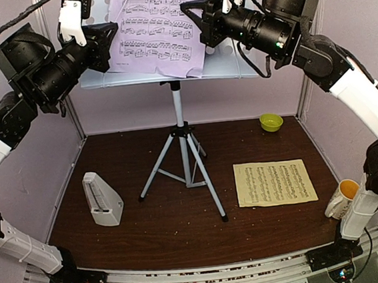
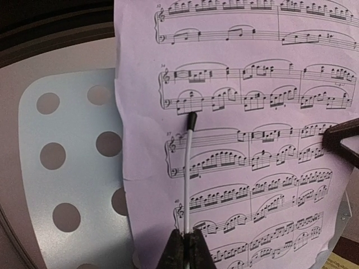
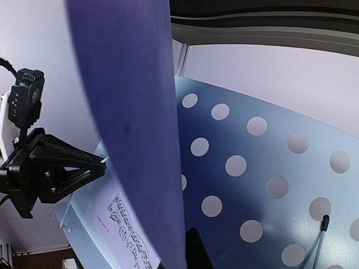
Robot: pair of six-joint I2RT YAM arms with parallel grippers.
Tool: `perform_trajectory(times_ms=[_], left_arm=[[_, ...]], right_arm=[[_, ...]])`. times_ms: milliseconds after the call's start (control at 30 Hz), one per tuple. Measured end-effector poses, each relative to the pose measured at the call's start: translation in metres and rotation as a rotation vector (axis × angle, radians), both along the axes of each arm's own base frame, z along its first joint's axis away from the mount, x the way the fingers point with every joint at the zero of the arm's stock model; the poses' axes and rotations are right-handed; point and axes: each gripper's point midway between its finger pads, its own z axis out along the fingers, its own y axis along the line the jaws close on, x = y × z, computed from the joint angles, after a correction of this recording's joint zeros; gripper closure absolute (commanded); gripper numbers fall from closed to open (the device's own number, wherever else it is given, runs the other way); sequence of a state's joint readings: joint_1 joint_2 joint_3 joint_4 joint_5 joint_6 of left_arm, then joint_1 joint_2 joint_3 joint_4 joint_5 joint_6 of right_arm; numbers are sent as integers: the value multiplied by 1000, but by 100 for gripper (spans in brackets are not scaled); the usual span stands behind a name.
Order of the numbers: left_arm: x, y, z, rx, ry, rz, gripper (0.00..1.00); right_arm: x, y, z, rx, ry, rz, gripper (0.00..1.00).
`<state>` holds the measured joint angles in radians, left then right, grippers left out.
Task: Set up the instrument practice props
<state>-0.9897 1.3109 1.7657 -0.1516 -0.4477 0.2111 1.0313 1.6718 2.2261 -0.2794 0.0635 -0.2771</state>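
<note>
- I find the lilac sheet-music page lying on the grey perforated music-stand desk, raised over the tabletop's middle.
- Left gripper is clamped on the desk's white retainer wire; right gripper is pinched on the page's edge.
- Pale yellow sheet-music page lies flat by the right edge.

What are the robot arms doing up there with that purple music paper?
They are putting the lilac page on the music stand. The left gripper pinches the stand's thin wire clip over the page, and the right gripper holds the page's right edge. The yellow page and metronome sit on the table.
</note>
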Motion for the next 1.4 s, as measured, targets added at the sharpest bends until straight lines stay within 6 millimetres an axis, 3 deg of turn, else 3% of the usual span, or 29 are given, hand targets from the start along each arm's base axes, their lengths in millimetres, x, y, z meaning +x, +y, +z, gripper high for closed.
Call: perform_trajectory(times_ms=[300, 533, 767, 1000, 1233, 1400], left_arm=[[-3, 3, 0, -20, -16, -6, 100], [-5, 5, 1, -34, -26, -6, 100], [-5, 6, 1, -41, -35, -5, 100], [-5, 5, 1, -43, -39, -8, 100], [-5, 5, 1, -45, -43, -8, 100], [-6, 5, 1, -44, -45, -7, 100]], right_arm=[[-2, 20, 13, 23, -80, 97, 100], [-1, 31, 10, 5, -124, 159, 100], [5, 39, 3, -14, -136, 173, 83], [11, 34, 10, 13, -154, 145, 78], [17, 39, 11, 47, -154, 141, 97], [23, 49, 1, 47, -127, 150, 100]])
